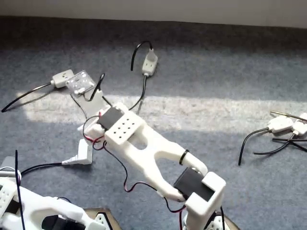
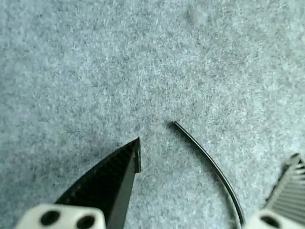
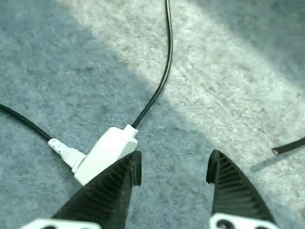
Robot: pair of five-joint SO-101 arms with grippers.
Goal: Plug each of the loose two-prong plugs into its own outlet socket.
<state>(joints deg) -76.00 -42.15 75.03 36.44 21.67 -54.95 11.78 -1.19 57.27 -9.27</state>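
In the right wrist view my right gripper (image 3: 175,157) is open just above the carpet. A white connector (image 3: 106,151) with black cables at both ends lies right beside one black finger (image 3: 121,179), outside the gap. From above, that gripper (image 1: 93,96) sits near a white outlet piece (image 1: 62,76) and a pale square piece (image 1: 79,82). Another white plug (image 1: 81,154) lies beside the right arm, and a white connector (image 1: 149,62) lies farther back. My left gripper (image 2: 217,149) is open over bare carpet, with a thin black cable end (image 2: 205,155) between its fingers.
Two white connectors (image 1: 285,124) with black cables lie at the right edge. A loose cable end (image 3: 288,147) lies on the sunlit strip of carpet (image 1: 216,112). The left arm (image 1: 33,206) is at the near left corner.
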